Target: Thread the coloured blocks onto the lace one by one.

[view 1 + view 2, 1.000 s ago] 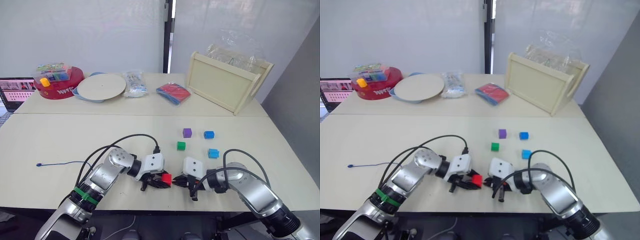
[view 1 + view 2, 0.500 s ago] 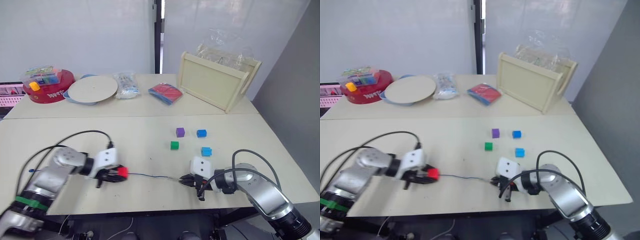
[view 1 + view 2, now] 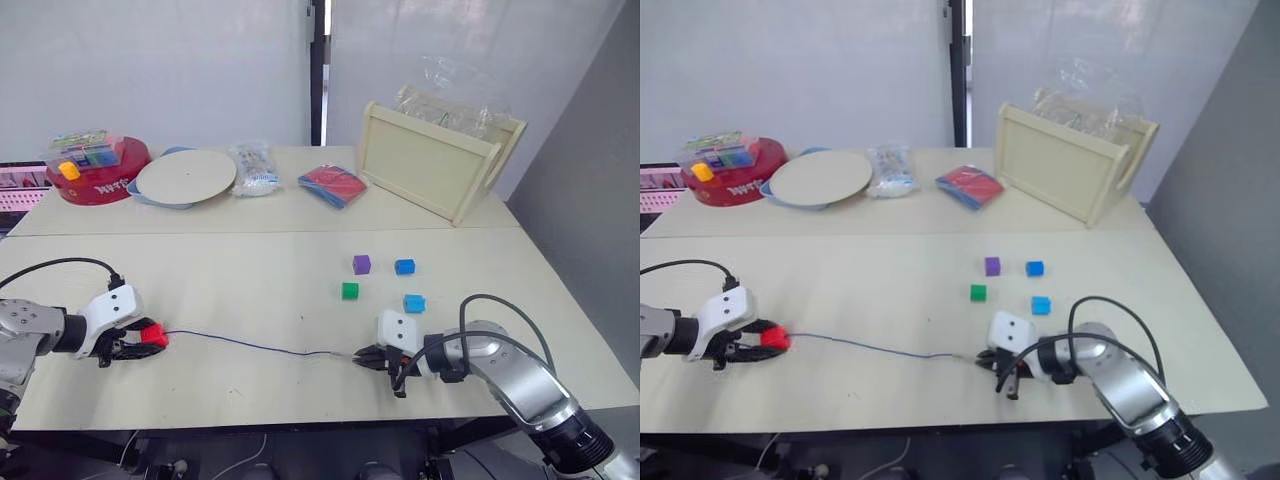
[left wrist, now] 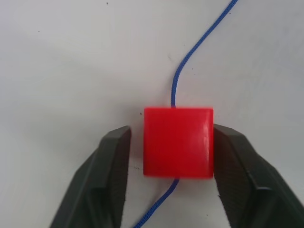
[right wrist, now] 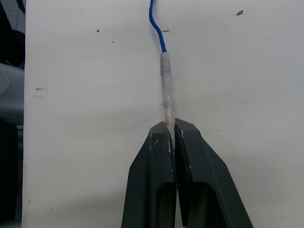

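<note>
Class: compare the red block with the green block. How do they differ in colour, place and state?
The red block has the lace running through it and sits between the left gripper's jaws, far left; the green block lies loose and unthreaded near the other blocks. Both are small cubes on the table.

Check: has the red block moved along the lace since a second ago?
Yes. The red block, in the left claw, has slid far to the robot's left, away from the green block, while the right claw pins the lace tip.

A red tub (image 3: 98, 170), plate (image 3: 186, 177) and wooden tray (image 3: 432, 160) line the table's far edge.
</note>
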